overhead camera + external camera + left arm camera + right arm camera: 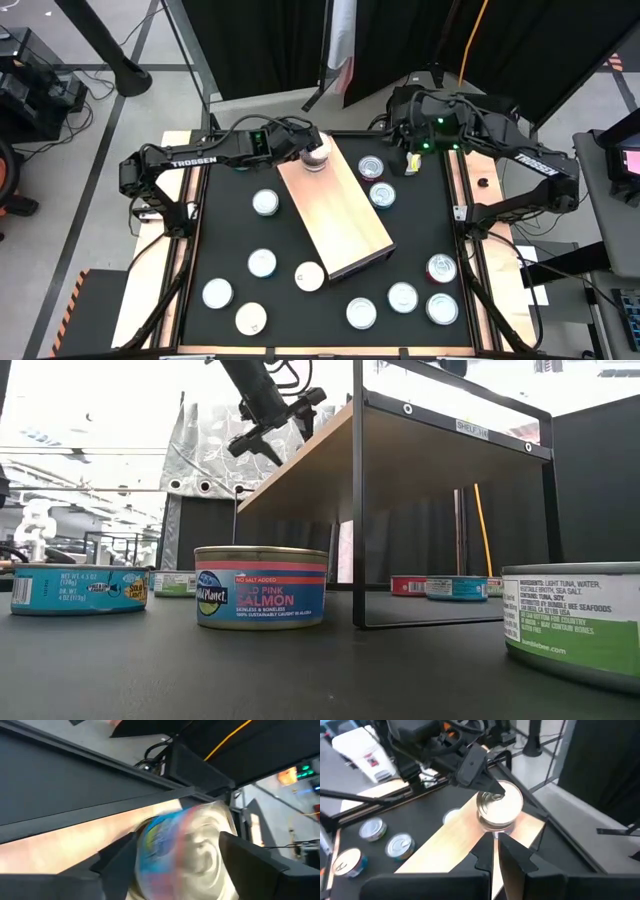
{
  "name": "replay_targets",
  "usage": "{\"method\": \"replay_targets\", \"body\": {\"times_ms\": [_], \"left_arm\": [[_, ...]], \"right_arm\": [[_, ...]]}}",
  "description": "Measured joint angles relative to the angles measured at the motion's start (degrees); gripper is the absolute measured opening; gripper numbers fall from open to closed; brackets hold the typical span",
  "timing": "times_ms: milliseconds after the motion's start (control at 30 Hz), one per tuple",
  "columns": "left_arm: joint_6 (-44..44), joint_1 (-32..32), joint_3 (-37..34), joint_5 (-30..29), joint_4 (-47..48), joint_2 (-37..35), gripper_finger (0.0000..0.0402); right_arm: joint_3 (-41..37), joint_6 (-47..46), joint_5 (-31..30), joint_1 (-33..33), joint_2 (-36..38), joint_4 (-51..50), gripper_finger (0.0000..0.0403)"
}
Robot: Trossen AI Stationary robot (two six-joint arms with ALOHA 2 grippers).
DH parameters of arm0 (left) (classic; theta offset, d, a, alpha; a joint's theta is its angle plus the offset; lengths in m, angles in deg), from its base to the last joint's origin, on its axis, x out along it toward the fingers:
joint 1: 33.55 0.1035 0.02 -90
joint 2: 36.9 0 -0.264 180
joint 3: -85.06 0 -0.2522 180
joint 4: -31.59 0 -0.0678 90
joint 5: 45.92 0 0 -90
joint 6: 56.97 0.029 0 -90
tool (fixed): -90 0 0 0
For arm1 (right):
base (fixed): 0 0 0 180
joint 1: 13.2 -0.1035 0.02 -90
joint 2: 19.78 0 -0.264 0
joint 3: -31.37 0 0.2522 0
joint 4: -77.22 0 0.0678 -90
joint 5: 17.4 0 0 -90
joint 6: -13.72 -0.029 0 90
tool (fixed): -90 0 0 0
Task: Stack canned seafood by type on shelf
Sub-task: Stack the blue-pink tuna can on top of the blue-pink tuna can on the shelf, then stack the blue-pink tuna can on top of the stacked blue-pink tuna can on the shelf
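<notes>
I've got the left gripper (316, 152) at the shelf's (340, 220) far corner, fingers spread either side of a tin (500, 810) that sits right by the edge (whether they're touching it, I can't tell). Rest of the board is bare. The right gripper (495, 840) is shut, hovering to the right of the shelf. Loose tins (262, 263) dot the black table (230, 240) all round, gaps between them

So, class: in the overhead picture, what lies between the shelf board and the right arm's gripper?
In the high view, two tins lie on the black tabletop between them.
</notes>
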Motion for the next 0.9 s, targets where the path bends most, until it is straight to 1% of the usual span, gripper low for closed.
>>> {"method": "replay_targets", "body": {"times_ms": [100,167,267,367,500,567,633,700,733,767,833,900], "left_arm": [[0.2,-0.1,0.0,0.0,1.8,0.0,0.0303],[0.9,-0.1,0.0,0.0,2.3,0.0,0.0308],[4.3,-0.1,0.0,0.1,2.3,-0.5,0.031],[8.7,-0.1,0.1,0.0,2.6,-3.4,0.031],[18.2,-0.1,1.0,-1.9,3.9,-10.0,0.0303],[23.2,-0.1,1.0,-2.5,5.2,-12.8,0.0295],[28.5,-0.1,1.0,-2.5,5.6,-15.1,0.0287],[32.4,-0.1,1.0,-2.1,6.5,-17.1,0.0279],[33.8,-0.1,1.0,-0.7,6.7,-18.0,0.0275],[35.3,-0.3,1.0,2.3,6.7,-18.8,0.0272],[37.2,-1.3,1.0,9.7,6.7,-19.5,0.0263],[37.6,-3.7,1.0,17.8,7.3,-19.5,0.0251]], "right_arm": [[0.0,0.6,2.6,0.8,-1.3,0.0,0.0018],[0.0,0.6,2.7,1.1,-1.9,0.0,0.0018],[0.0,1.4,3.8,1.8,-2.4,-0.4,0.0018],[0.0,2.0,4.7,3.5,-2.3,-5.8,0.0018],[-0.5,1.7,5.5,8.4,-1.7,-16.7,0.0018],[-3.3,2.8,7.7,11.1,-1.3,-18.4,0.0014],[-8.0,3.2,12.8,13.1,-0.5,-17.2,0.0006],[-13.4,2.0,16.0,14.4,0.8,-15.6,0.0002],[-16.0,0.8,16.6,14.7,1.7,-15.4,0.0003],[-18.5,-0.2,17.3,15.1,2.8,-15.2,0.0004],[-23.2,-2.8,17.9,15.1,4.9,-14.8,0.0004],[-27.6,-6.8,18.4,15.0,7.5,-14.9,0.0002]]}}
